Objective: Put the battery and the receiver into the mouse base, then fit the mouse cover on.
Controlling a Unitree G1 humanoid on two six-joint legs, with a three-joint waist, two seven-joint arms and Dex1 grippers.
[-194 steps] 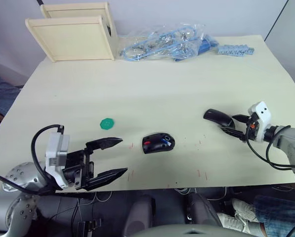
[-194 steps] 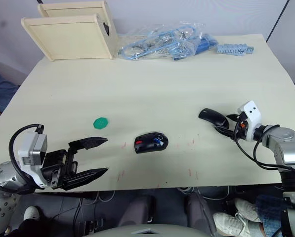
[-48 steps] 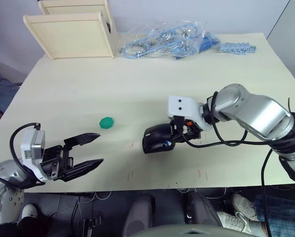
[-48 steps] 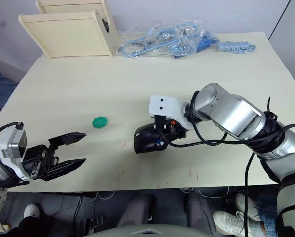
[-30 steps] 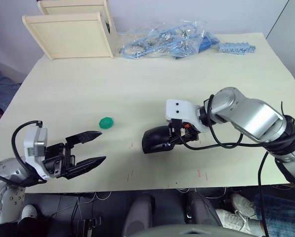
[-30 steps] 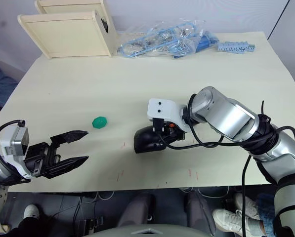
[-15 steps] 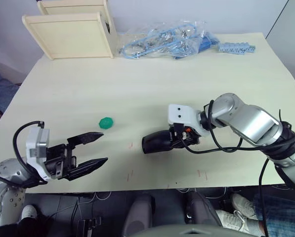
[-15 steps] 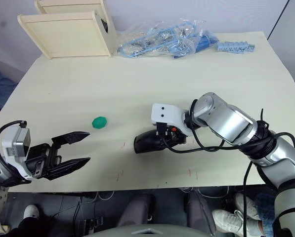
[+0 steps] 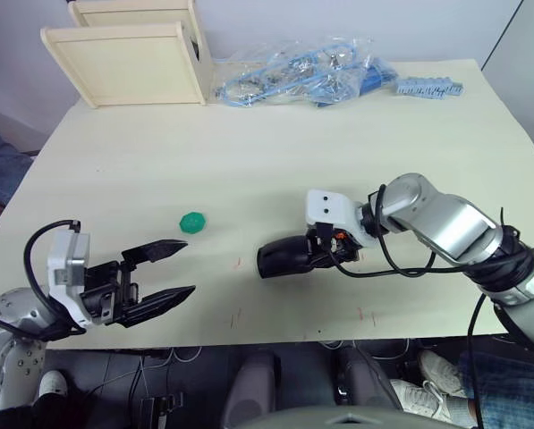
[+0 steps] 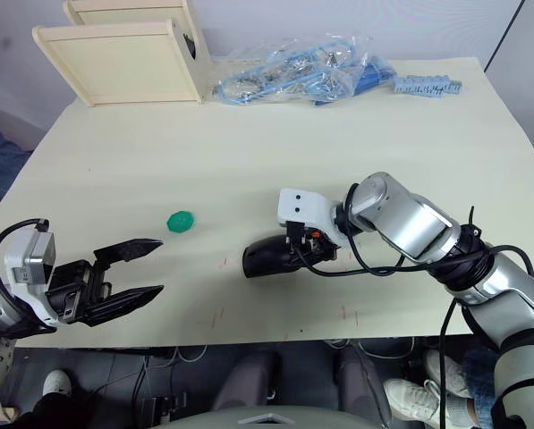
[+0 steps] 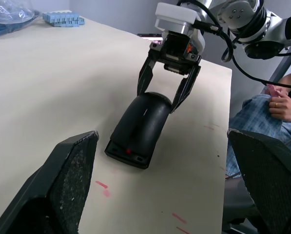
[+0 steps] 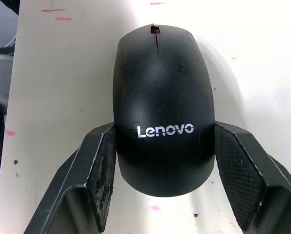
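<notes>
1. A pale wooden open-fronted box (image 9: 128,63) stands well beyond both grippers; its contents cannot be made out.
2. The smooth curved black plastic mouse cover (image 12: 162,105), printed "Lenovo", sits on the mouse, between the right gripper (image 12: 160,165) fingers, which are spread at its flanks.
3. The left gripper (image 9: 173,273) is spread wide, holding nothing.

Bare counter (image 9: 249,170) lies between the left claw (image 9: 166,275) and the mouse cover (image 9: 284,257), which sits between the right claw's (image 9: 325,257) spread fingers. A green disc (image 9: 192,222) lies beyond the left claw. Wooden boxes (image 9: 128,58) and a plastic bag (image 9: 302,76) stand far off.
</notes>
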